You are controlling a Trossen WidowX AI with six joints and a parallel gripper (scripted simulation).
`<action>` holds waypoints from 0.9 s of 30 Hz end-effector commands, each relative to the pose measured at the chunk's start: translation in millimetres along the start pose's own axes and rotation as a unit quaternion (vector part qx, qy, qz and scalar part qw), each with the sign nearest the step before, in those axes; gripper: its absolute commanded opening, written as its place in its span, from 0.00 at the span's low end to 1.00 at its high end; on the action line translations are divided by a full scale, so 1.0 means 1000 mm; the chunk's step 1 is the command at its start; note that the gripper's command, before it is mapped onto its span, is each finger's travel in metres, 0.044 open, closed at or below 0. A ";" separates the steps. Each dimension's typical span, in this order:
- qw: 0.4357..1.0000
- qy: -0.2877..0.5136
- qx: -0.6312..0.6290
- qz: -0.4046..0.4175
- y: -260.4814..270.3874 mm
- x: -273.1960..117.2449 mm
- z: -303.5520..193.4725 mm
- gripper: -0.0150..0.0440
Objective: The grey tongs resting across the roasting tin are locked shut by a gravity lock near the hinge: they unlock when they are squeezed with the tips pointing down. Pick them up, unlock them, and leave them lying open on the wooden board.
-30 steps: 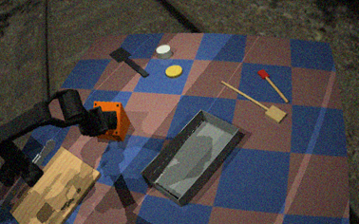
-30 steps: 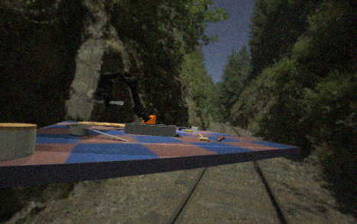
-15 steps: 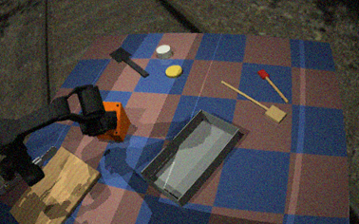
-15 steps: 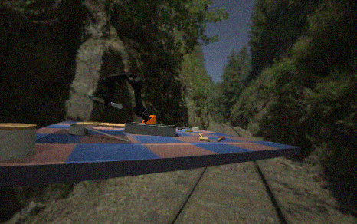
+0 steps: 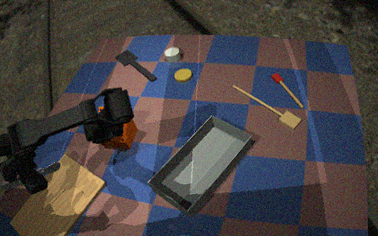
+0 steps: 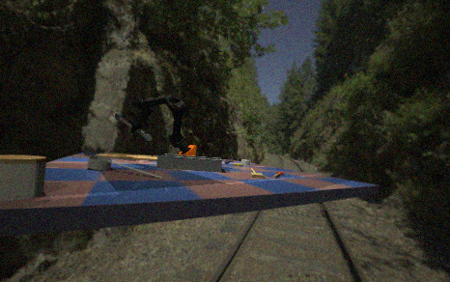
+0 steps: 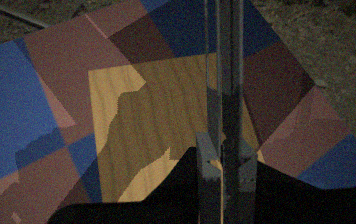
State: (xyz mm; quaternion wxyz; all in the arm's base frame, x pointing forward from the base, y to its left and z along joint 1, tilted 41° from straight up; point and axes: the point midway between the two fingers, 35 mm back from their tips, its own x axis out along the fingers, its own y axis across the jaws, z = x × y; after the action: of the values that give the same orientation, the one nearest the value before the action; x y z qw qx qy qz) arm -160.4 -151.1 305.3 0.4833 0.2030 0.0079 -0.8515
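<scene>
My gripper [image 5: 37, 182] [image 6: 131, 126] [image 7: 207, 152] is shut on the grey tongs [image 5: 52, 167] [image 6: 146, 136] [image 7: 231, 60] and holds them in the air above the wooden board [image 5: 81, 180] [image 6: 140, 156] [image 7: 165, 100]. In the exterior view the tongs are tilted, with the right end lower than the left. In the wrist view their two arms run close together, away from the fingers. The lock is too small to make out. The roasting tin [image 5: 222, 175] [image 6: 188, 163] stands on the table with nothing across it.
An orange block [image 5: 128, 135] [image 6: 191, 151] is at the arm's base. A black spatula [image 5: 143, 70], white pot [image 5: 173, 57], yellow disc [image 5: 183, 75], wooden spatula [image 5: 289, 119] and red-headed stick [image 5: 277, 78] lie farther off. A round wood-topped block [image 6: 21, 178] stands at the left edge.
</scene>
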 end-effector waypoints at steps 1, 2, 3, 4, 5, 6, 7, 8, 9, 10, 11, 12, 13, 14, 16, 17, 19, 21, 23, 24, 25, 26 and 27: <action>0.999 -0.040 0.007 -0.002 0.000 -0.002 0.000 0.00; 0.999 -0.049 0.008 -0.003 -0.001 -0.002 0.000 0.00; 0.998 -0.058 0.009 -0.004 -0.001 -0.003 0.000 0.00; 0.998 -0.068 0.010 -0.004 -0.001 -0.004 0.000 0.00; 0.997 -0.077 0.010 -0.004 -0.001 -0.004 0.000 0.00; 0.996 -0.086 0.011 -0.005 -0.001 -0.005 0.000 0.00; 0.995 -0.094 0.011 -0.006 -0.001 -0.006 0.000 0.00; 0.995 -0.103 0.012 -0.006 -0.001 -0.006 0.000 0.00; 0.994 -0.111 0.012 -0.005 -0.001 -0.007 0.000 0.00; 0.993 -0.119 0.013 -0.004 0.000 -0.007 -0.001 0.00; 0.992 -0.128 0.013 -0.004 0.000 -0.008 -0.001 0.00; 0.991 -0.136 0.013 -0.003 0.000 -0.009 -0.001 0.00; 0.989 -0.144 0.013 -0.003 0.000 -0.010 -0.001 0.00; 0.988 -0.152 0.013 -0.002 0.001 -0.010 -0.002 0.00; 0.986 -0.168 0.013 0.000 0.001 -0.012 -0.003 0.00; 0.984 -0.176 0.012 0.001 0.002 -0.013 -0.003 0.00; 0.981 -0.192 0.011 0.003 0.002 -0.015 -0.004 0.00; 0.978 -0.207 0.010 0.006 0.003 -0.016 -0.006 0.00; 0.975 -0.221 0.009 0.009 0.004 -0.018 -0.008 0.00; 0.973 -0.228 0.008 0.010 0.005 -0.019 -0.008 0.00; 0.972 -0.236 0.007 0.012 0.006 -0.020 -0.009 0.00; 0.970 -0.242 0.005 0.014 0.006 -0.020 -0.010 0.00; 0.968 -0.249 0.004 0.016 0.007 -0.021 -0.012 0.00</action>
State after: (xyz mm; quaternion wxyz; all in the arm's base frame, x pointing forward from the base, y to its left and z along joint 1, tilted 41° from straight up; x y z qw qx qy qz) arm -145.6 -136.8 306.2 0.4783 0.0085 -0.1096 -0.8713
